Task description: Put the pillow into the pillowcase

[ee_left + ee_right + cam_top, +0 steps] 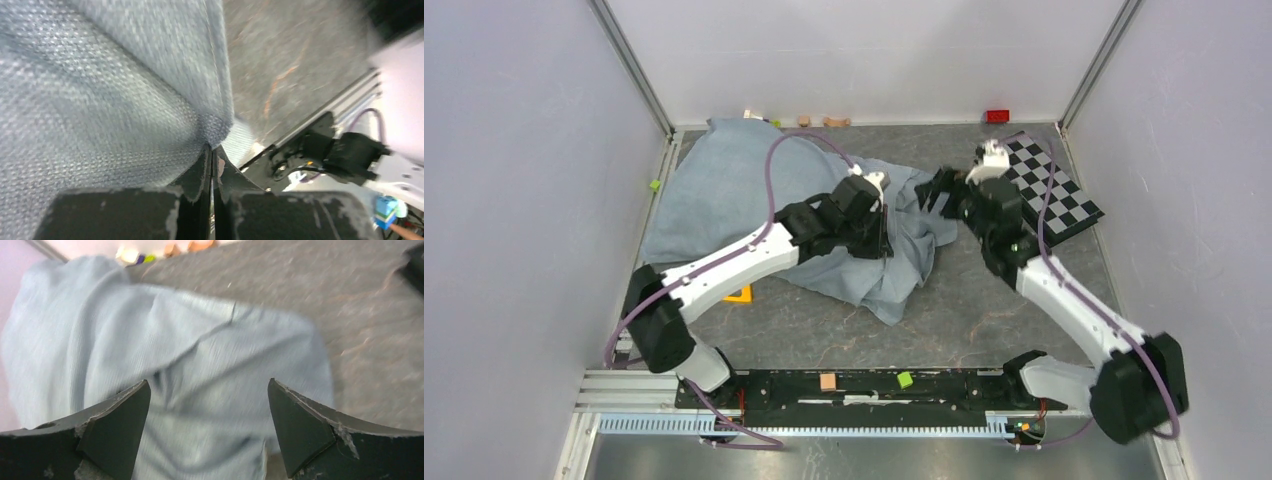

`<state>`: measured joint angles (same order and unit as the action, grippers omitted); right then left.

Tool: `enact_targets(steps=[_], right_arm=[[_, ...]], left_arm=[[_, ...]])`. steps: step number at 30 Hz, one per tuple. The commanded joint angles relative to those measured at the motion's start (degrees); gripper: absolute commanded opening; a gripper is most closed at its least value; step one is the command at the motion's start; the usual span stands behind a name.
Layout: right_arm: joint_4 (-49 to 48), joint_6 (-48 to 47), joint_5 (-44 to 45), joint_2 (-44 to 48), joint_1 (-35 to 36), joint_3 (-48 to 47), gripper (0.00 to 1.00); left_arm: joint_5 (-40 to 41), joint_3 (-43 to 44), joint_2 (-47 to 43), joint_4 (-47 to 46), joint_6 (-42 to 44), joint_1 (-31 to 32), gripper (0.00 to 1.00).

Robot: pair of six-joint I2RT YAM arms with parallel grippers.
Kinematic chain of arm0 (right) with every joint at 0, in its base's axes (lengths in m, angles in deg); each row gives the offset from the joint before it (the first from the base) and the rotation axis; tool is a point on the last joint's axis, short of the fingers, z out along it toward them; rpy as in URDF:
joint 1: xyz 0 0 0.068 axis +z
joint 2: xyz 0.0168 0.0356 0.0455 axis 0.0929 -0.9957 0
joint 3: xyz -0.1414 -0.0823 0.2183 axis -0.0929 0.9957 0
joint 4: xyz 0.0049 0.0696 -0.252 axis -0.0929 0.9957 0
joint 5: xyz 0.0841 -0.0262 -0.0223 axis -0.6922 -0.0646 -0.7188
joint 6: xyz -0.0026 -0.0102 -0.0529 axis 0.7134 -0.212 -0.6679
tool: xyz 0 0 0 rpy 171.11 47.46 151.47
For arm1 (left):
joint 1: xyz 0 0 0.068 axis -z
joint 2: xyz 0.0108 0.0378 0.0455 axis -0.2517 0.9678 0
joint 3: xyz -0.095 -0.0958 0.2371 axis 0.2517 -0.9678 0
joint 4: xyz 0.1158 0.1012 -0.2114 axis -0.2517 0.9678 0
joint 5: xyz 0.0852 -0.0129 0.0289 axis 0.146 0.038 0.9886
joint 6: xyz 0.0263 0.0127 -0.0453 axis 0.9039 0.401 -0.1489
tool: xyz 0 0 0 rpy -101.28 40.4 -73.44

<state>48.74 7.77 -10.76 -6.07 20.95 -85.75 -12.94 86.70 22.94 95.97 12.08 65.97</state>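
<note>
The light blue-grey pillowcase (724,190) lies wrinkled across the back left of the table. No white pillow shows in any view. My left gripper (885,240) is over the pillowcase's right part, and in the left wrist view (212,147) it is shut on a fold of the pillowcase (100,90), with the cloth edge pinched between the fingertips. My right gripper (939,190) is open and empty at the pillowcase's right edge. In the right wrist view (207,390) its fingers stand wide apart above the pillowcase (200,355) without touching it.
A black-and-white checkered board (1054,190) lies at the back right, behind my right arm. A red block (997,115) and small toys (819,121) sit along the back wall. An orange piece (739,293) lies under my left arm. A green cube (654,184) sits by the left rail.
</note>
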Motion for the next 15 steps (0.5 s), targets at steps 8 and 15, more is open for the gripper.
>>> enact_targets(steps=[8,15], right_arm=[[10.8,-22.7,-19.9,-35.5,-4.4,-34.4,0.97],[2.1,-19.3,-20.5,-30.8,-4.6,-15.7,0.53]], left_arm=[[1.7,-10.3,4.0,-0.5,-2.6,1.2,0.04],[6.6,-10.7,6.7,5.4,1.4,-5.6,0.02]])
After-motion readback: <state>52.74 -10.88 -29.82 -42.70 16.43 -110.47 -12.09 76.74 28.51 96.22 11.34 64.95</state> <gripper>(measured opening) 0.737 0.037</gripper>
